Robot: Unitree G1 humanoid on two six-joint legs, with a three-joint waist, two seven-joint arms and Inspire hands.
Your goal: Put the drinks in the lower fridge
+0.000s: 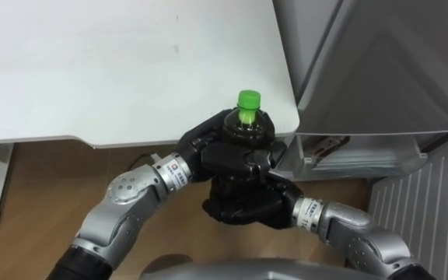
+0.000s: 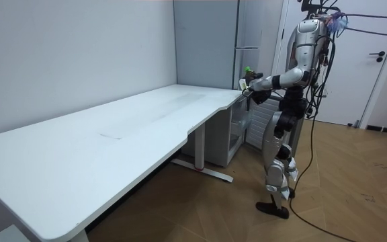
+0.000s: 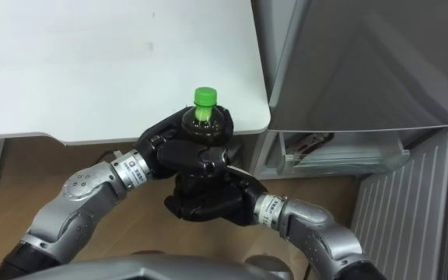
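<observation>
A dark drink bottle with a green cap stands upright between my two hands, just in front of the white table's near right corner. My left hand has its fingers curled round the upper part of the bottle. My right hand is wrapped round the bottle's lower part from below. The bottle's body is mostly hidden by the hands. In the room view I stand at the table's end beside the grey fridge.
The fridge stands to my right, its lower compartment open with a shelf or drawer showing. The open door's ribbed inner face is at the lower right. Wooden floor lies under the table.
</observation>
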